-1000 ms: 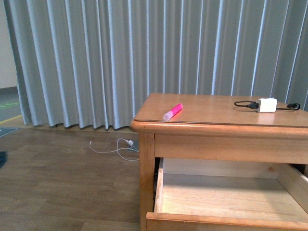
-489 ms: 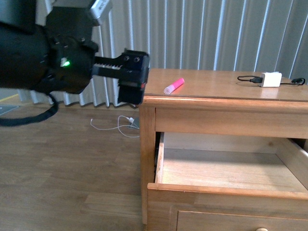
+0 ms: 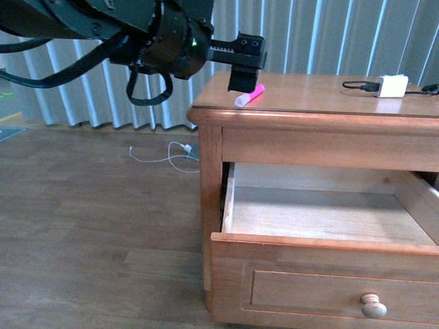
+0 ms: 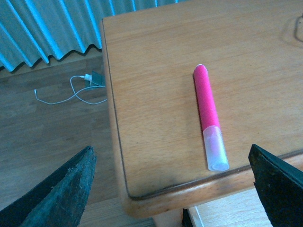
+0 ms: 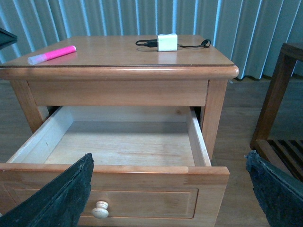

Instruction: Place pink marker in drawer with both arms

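The pink marker (image 3: pixel 249 95) lies on the wooden cabinet top near its front left corner, pale cap toward the front edge. It also shows in the left wrist view (image 4: pixel 207 101) and the right wrist view (image 5: pixel 52 54). My left gripper (image 3: pixel 243 77) hovers just above and left of it, open and empty; in its own view the left gripper (image 4: pixel 170 147) straddles the cabinet corner, with the marker near one finger. The top drawer (image 3: pixel 322 284) is pulled out, its pale interior bare. My right gripper (image 5: pixel 169 155) is open in front of the drawer (image 5: pixel 142 198).
A white charger block (image 3: pixel 392 86) with a black cable lies at the back right of the top, also seen from the right wrist (image 5: pixel 167 42). A white cable (image 3: pixel 164 154) lies on the floor by the curtain. A dark wooden shelf (image 5: pixel 279 94) stands beside the cabinet.
My left arm has come in from the left and moved right, over the cabinet's front left corner by the marker. The front view has shifted, so the drawer's front and knob now show.
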### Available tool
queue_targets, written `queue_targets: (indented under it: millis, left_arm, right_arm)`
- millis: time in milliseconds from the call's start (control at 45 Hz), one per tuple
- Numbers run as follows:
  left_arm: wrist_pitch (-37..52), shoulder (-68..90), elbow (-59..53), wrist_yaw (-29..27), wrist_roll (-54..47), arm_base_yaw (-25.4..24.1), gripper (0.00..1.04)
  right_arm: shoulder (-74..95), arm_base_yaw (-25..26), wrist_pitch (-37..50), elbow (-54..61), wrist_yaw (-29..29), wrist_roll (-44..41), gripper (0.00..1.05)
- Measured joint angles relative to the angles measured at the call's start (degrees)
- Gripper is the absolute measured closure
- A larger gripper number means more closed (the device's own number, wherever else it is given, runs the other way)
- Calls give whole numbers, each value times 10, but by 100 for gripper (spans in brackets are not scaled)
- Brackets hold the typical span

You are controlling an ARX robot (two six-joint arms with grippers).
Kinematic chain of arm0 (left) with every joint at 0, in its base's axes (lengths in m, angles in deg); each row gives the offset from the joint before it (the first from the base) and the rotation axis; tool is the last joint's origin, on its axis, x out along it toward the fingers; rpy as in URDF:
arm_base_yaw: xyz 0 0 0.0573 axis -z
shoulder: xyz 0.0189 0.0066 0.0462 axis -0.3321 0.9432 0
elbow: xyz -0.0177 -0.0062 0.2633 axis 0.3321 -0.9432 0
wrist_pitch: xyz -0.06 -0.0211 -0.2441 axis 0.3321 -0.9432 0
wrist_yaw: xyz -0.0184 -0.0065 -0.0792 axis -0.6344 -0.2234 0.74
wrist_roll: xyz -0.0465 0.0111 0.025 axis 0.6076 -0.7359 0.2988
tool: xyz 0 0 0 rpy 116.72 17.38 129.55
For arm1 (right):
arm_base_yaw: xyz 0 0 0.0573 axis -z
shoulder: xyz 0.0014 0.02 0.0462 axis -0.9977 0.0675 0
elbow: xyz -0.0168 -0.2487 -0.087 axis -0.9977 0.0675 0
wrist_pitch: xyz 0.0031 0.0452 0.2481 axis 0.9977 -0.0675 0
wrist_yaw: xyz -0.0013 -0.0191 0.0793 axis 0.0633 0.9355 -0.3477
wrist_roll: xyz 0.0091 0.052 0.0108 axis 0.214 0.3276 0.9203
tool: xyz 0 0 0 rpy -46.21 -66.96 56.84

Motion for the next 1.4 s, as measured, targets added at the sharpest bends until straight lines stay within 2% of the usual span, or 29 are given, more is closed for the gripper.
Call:
queue_targets:
  millis: [378,644,889,1089,1333,1400]
  left_arm:
    - [-61,125,145,-9,13,9,6]
    - [-100,176,223,17,33,6,6]
    - [-177,196,283,38,24,8,7]
    - [-184,196,286,41,14,9,33]
    - [-189,196,287,44,1,7,80]
    - [-190,196,288,46,-2,4,89]
  right_arm:
    - [0,0,0,0,0,0,9]
    - [0,0,0,0,0,0,9]
    - [0,0,0,0,0,0,9]
    - [0,0,0,0,0,0,9]
    - [0,0,0,0,0,0,9]
    - [0,0,0,0,0,0,9]
